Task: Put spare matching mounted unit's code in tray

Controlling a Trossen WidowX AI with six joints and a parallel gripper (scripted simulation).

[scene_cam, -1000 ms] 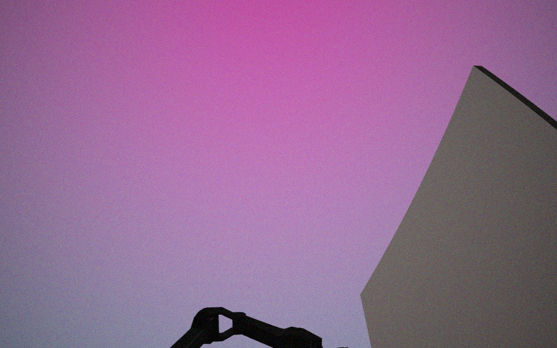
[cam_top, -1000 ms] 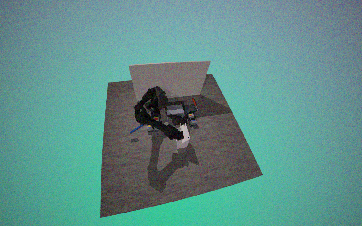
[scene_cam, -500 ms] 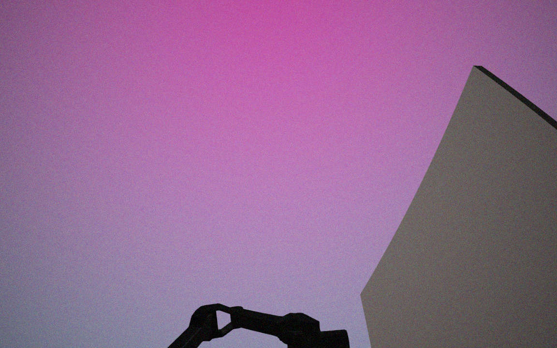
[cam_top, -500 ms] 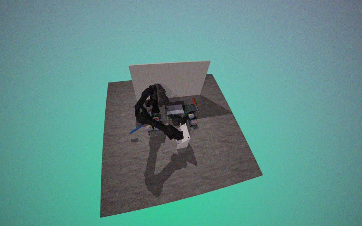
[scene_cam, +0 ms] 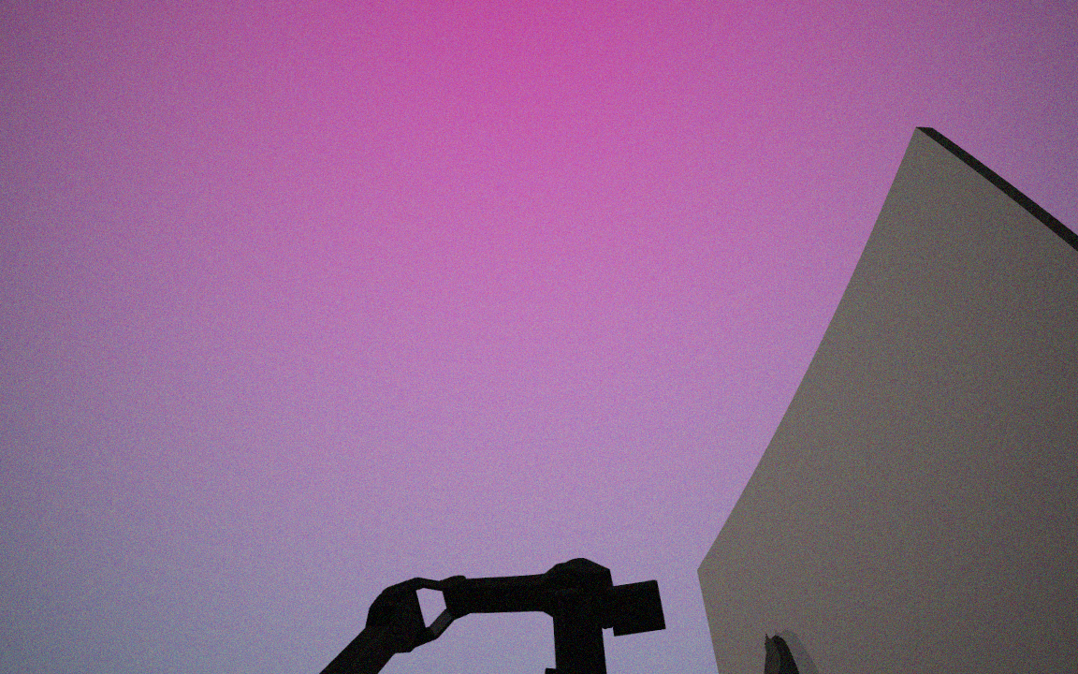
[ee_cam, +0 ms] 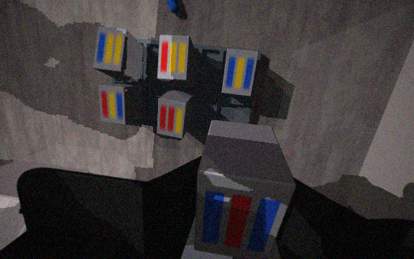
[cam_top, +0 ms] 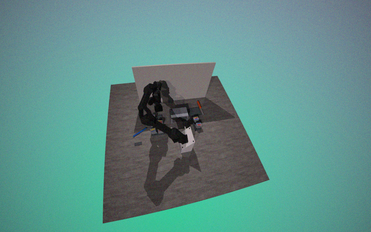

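My gripper (ee_cam: 235, 167) (cam_top: 158, 108) is shut on a grey spare (ee_cam: 241, 155) with blue, red and blue stripes. It hangs raised beside the rack of spares. In the wrist view the rack holds a blue-yellow-yellow spare (ee_cam: 110, 50), a red-yellow-yellow spare (ee_cam: 173, 57), a blue-yellow-blue spare (ee_cam: 240, 72), a red-yellow-blue spare (ee_cam: 112, 104) and a red-red-yellow spare (ee_cam: 171, 116). A grey box-like thing (cam_top: 179, 111) stands mid-table; I cannot tell whether it is the mounted unit. No printed code shows on it. I cannot identify the tray for certain.
A pale upright panel (cam_top: 174, 79) stands at the back. A dark flat square (cam_top: 195, 111), an orange screwdriver (cam_top: 199, 104) and two striped blocks, one upper (cam_top: 195, 118) and one lower (cam_top: 198, 124), are at the right. A blue pen (cam_top: 139, 132) and small dark plate (cam_top: 137, 143) lie left.
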